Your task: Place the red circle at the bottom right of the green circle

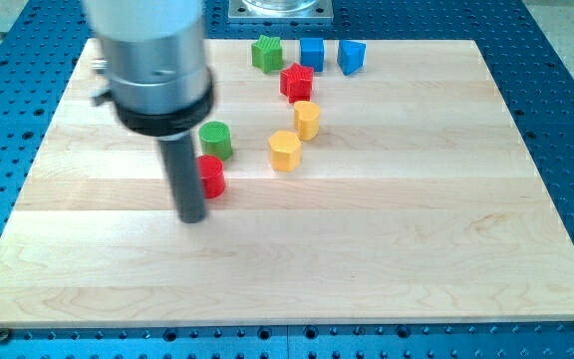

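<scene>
The green circle (215,139) stands on the wooden board (387,249), left of the middle. The red circle (211,177) sits just below it, touching or nearly touching its lower edge, and is partly hidden by my rod. My tip (192,217) rests on the board at the red circle's lower left, right against it or very close. The rod rises from there to the arm's large grey and black end at the view's top left.
A green star-like block (266,52), a blue cube (312,53) and a blue block (351,56) stand in a row at the board's top. A red star-like block (296,82) and two yellow blocks (307,119) (285,151) run down from them.
</scene>
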`<action>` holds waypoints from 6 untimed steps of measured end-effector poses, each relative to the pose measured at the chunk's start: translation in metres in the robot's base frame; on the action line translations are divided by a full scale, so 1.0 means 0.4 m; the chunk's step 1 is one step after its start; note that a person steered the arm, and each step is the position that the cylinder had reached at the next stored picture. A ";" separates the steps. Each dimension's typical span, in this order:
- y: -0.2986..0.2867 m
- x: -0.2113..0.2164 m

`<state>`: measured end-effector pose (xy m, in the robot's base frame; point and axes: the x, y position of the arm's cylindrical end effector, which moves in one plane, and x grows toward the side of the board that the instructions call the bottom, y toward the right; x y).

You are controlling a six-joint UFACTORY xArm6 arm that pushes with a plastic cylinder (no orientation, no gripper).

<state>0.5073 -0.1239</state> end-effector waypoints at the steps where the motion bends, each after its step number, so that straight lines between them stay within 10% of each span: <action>1: 0.011 -0.027; 6: 0.227 -0.122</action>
